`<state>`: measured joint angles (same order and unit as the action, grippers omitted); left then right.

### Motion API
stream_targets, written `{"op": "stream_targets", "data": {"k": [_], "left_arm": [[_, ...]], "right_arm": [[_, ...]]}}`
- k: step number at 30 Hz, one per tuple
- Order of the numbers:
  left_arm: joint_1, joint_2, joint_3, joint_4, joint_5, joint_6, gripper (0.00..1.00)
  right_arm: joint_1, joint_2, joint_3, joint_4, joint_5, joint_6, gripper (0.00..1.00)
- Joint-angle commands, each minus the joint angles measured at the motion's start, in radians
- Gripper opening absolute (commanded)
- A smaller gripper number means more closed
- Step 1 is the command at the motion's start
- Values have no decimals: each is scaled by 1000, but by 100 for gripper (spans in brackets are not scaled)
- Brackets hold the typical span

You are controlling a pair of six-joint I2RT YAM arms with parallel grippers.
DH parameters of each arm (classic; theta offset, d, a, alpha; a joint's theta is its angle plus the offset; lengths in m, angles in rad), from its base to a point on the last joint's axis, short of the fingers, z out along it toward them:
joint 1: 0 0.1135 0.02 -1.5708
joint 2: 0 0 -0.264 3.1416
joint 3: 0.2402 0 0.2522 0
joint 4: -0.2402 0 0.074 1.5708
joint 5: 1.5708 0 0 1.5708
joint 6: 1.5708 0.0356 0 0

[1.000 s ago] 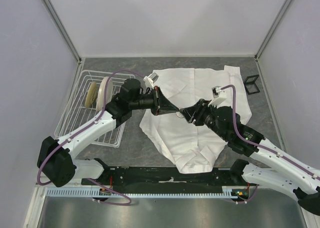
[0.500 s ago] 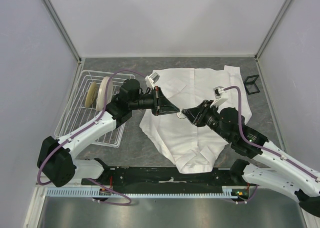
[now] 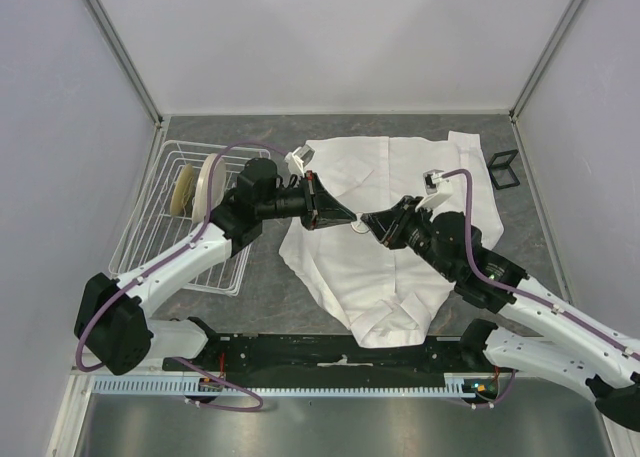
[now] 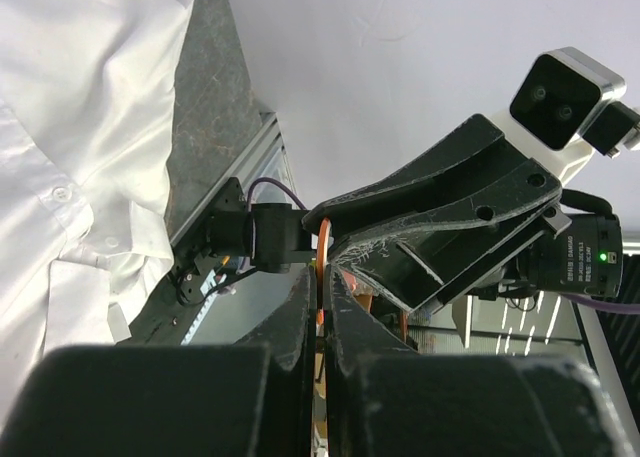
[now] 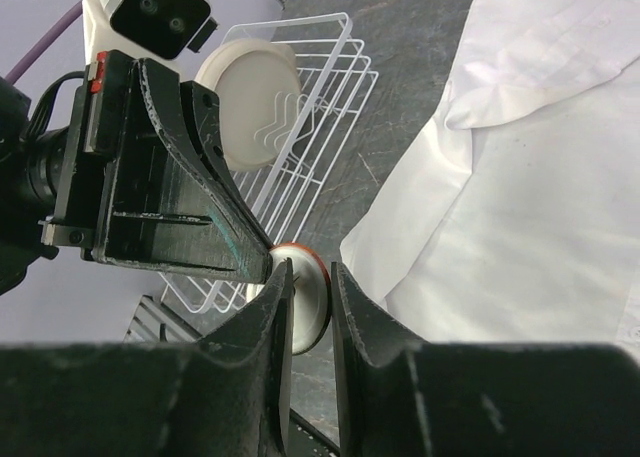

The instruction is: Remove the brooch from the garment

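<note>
A: Top view: bright, even, diffuse light from overhead. Shirt (image 3: 400,247) near clipping, creases faint.

B: Shadows?

A: Soft only, along the shirt hem on the grey surface (image 3: 260,277). Dull sheen on the metal strip (image 3: 300,427) at the near edge. No hard glare.

B: Wrist cameras?

A: Left end effector (image 4: 318,272): own fingers (image 4: 285,377) are dark, blurred and underexposed against a bright wall (image 4: 400,57). Right end effector (image 4: 332,249) is sharp, scratches legible. Right wrist view: near fingers (image 5: 265,367) are soft, brooch (image 5: 305,302) is crisp, shirt close to white-out.
</note>
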<state>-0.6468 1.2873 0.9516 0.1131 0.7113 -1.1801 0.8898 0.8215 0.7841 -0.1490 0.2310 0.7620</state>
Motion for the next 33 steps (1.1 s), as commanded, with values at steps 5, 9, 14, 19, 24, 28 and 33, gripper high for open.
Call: {"op": "stream_targets", "data": {"k": [5,9,14,19,24,28,33], "left_arm": [[-47,-31,3,143,19,-110,2],[-54,-26,-4,145,-7,-121,2],[-60,-25,1,151,-16,-127,2],[-60,-25,10,135,-12,-110,2],[-60,-25,16,129,-16,-111,2],[-60,-25,36,125,-16,-116,2],[-60,-26,64,109,-18,-115,2]], "right_arm": [[28,53,-34,74,-85,0,21],[52,61,-49,88,-15,37,20],[98,79,-39,92,68,17,21],[100,100,-36,104,7,-33,21],[101,85,-65,112,2,-50,20],[127,97,-72,135,16,-117,20],[166,111,-65,138,62,-187,20]]}}
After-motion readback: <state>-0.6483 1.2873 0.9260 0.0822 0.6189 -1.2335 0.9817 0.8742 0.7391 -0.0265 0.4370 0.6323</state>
